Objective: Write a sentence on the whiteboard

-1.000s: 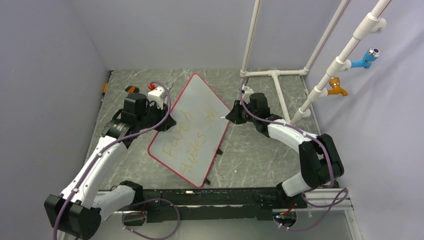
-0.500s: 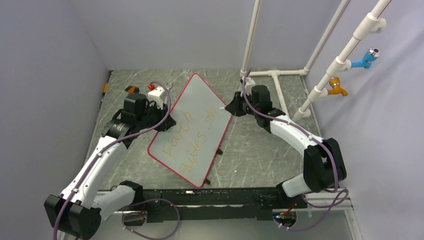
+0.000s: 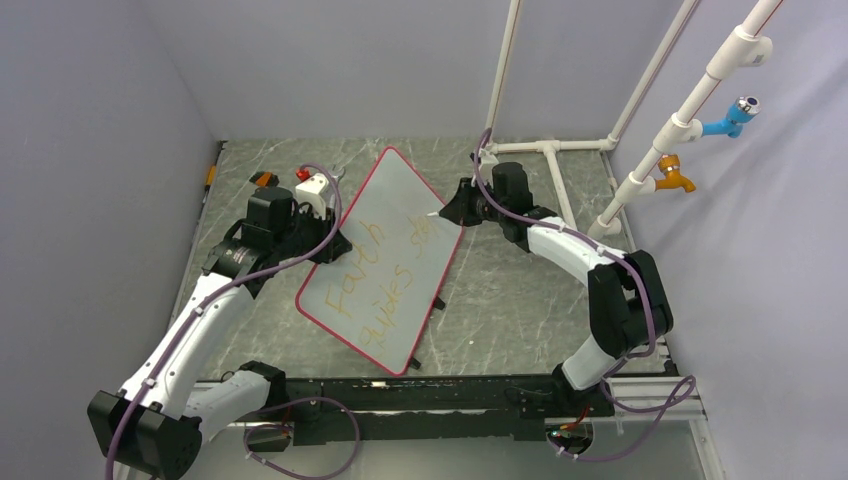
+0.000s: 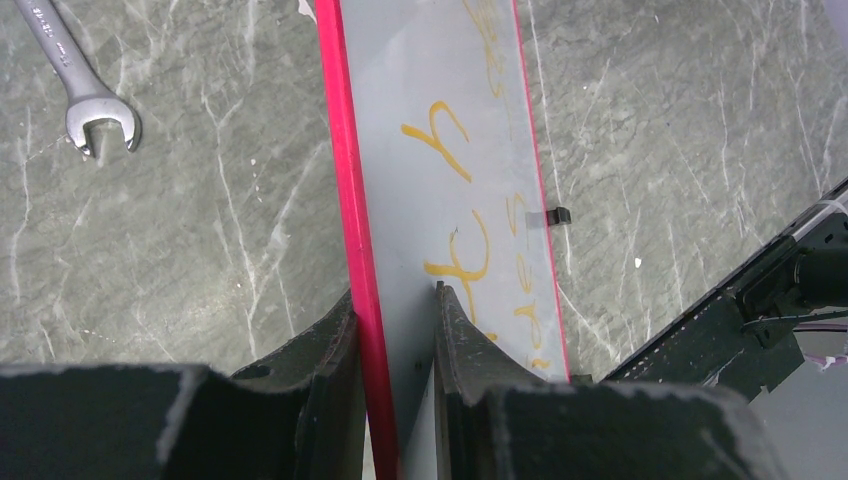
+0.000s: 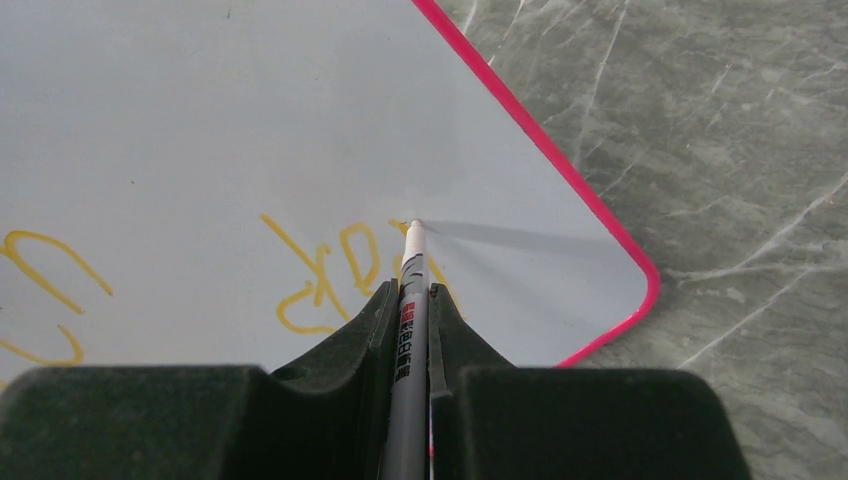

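Right wrist: right gripper (image 5: pixel 412 292) clamped on marker (image 5: pixel 412 262), tip straight ahead touching whiteboard (image 5: pixel 250 110) mid-frame; left gripper (image 4: pixel 395 300) clamps its rim.

Grey-green marbled tabletop (image 3: pixel 510 300), plain pale lavender walls (image 3: pixel 350 60) on three sides. White pipe frame (image 3: pixel 548 147) at back right; blue fitting (image 3: pixel 728 118) and orange fitting (image 3: pixel 676 176) on a slanted pipe. Soft even light.

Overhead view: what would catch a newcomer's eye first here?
A red-rimmed whiteboard sits askew mid-table, bearing yellow handwriting. The left claw pinches its red edge, while the right claw grips a pen with its tip at the board near its far right edge.
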